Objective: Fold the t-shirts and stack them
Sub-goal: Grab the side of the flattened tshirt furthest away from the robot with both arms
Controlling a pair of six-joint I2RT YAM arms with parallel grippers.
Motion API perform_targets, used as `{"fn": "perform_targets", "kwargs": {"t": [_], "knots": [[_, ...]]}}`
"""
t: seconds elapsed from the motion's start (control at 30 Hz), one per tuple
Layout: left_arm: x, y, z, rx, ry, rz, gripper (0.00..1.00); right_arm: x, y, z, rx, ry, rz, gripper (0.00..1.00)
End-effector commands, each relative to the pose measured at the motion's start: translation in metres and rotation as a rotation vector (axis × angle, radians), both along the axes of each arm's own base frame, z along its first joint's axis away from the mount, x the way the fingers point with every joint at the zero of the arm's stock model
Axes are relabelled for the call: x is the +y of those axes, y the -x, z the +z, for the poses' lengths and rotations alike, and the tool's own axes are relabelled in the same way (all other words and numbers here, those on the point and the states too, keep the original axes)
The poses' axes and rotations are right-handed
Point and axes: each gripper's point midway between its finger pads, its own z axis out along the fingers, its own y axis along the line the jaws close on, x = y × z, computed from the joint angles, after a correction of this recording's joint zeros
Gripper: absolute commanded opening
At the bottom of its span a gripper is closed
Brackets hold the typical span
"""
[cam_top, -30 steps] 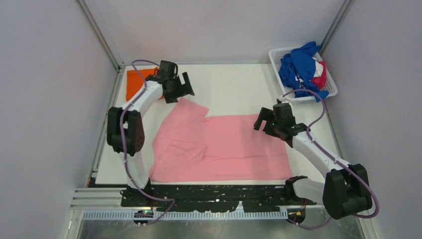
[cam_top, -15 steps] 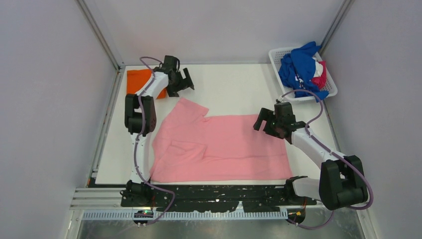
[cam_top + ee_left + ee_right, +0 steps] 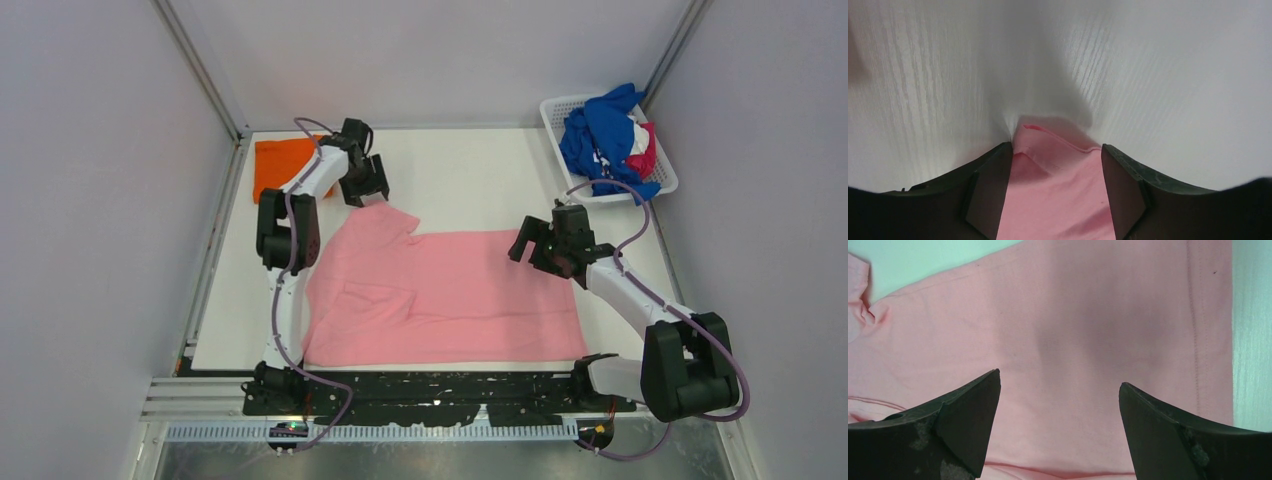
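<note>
Left pincer (image 3: 372, 190): fingers (image 3: 993, 190) parted, set astride the far sleeve tip of the light pink cotton t-shirt (image 3: 450, 290). Cloth lying between the jaws but not pinched, so nothing held yet. Right pincer (image 3: 530, 248): spread wide, hanging over the hem side of that same shirt, likewise empty. Only flat pink fabric below and between its fingers in the wrist view.

Pink shirt spread on the white wood-grain table (image 3: 460, 170), between the two pincers and mostly nearer the arm bases than either. Near side folded in over the body, with some rumpling on the stretch below the left pincer.

Just beyond and to the left of the left pincer, a folded bright orange t-shirt (image 3: 275, 165), seemingly the start of the stack. Well beyond the right pincer, in the far corner, a white slatted plastic basket (image 3: 552, 112) heaped with a royal blue t-shirt (image 3: 600, 130), plus a magenta t-shirt (image 3: 645, 158) and a little white cloth showing beneath.

Progress, as a judgement: early. One shirt apparently folded and put aside; pink one laid out with its near side folded in; at least three waiting in the basket. Left to do: finish folding pink, stack it on orange, then empty the basket.
</note>
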Motion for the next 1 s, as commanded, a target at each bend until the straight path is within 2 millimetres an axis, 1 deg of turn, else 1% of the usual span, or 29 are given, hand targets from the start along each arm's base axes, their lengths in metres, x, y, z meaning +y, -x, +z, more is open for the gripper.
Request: {"fn": "perform_targets", "kwargs": {"t": [0.0,0.07,0.17,0.23,0.4,0.47,0.5,0.53,0.57,0.6,0.63,0.67,0.7,0.8,0.83,0.87,0.9,0.93,0.97], "knots": [[0.004,0.012,0.009,0.053,-0.094,-0.024,0.63,0.001,-0.009,0.015,-0.073,-0.008,0.011,0.95],[0.005,0.011,0.009,0.05,-0.139,-0.022,0.55,0.0,-0.009,0.015,-0.075,-0.008,0.01,0.95],[0.005,0.009,0.009,0.043,-0.176,-0.02,0.48,-0.001,-0.009,0.015,-0.077,-0.006,0.01,0.95],[0.007,0.006,0.01,0.038,-0.188,-0.016,0.44,-0.001,-0.008,0.015,-0.077,-0.003,0.008,0.95],[0.011,0.005,0.011,0.038,-0.213,-0.015,0.29,-0.005,-0.01,0.015,-0.078,0.008,-0.004,0.95],[0.011,0.004,0.01,0.038,-0.216,-0.019,0.23,-0.007,-0.011,0.015,-0.078,0.019,-0.015,0.95],[0.01,0.004,0.011,0.037,-0.215,-0.025,0.21,-0.011,-0.012,0.014,-0.071,0.034,-0.029,0.95],[0.01,0.003,0.012,0.033,-0.214,-0.028,0.18,-0.014,-0.017,0.018,-0.08,0.05,-0.047,0.95],[0.009,0.003,0.013,0.03,-0.209,-0.032,0.13,-0.02,-0.018,0.015,-0.066,0.079,-0.07,0.95],[0.007,0.003,0.014,0.029,-0.202,-0.04,0.08,-0.022,-0.024,0.021,-0.077,0.089,-0.082,0.95],[0.006,0.002,0.016,0.022,-0.195,-0.048,0.02,-0.028,-0.025,0.017,-0.055,0.118,-0.101,0.95],[0.005,0.001,0.018,0.015,-0.191,-0.058,0.0,-0.032,-0.034,0.025,-0.071,0.138,-0.123,0.96],[0.004,0.001,0.021,0.006,-0.187,-0.065,0.0,-0.035,-0.04,0.028,-0.063,0.155,-0.133,0.95],[-0.001,-0.002,0.03,-0.033,-0.176,-0.109,0.0,-0.051,-0.053,0.031,-0.04,0.238,-0.198,0.96],[-0.004,-0.004,0.034,-0.05,-0.168,-0.127,0.0,-0.053,-0.06,0.032,-0.021,0.252,-0.213,0.97],[-0.006,-0.004,0.038,-0.065,-0.162,-0.144,0.0,-0.059,-0.063,0.024,0.011,0.286,-0.233,0.98],[-0.009,-0.003,0.041,-0.079,-0.152,-0.164,0.0,-0.061,-0.071,0.031,0.012,0.297,-0.245,0.99],[-0.012,-0.002,0.045,-0.094,-0.144,-0.182,0.0,-0.064,-0.08,0.027,0.032,0.322,-0.257,0.99],[-0.013,0.001,0.046,-0.101,-0.142,-0.199,0.0,-0.066,-0.085,0.03,0.04,0.336,-0.265,1.0]]}}
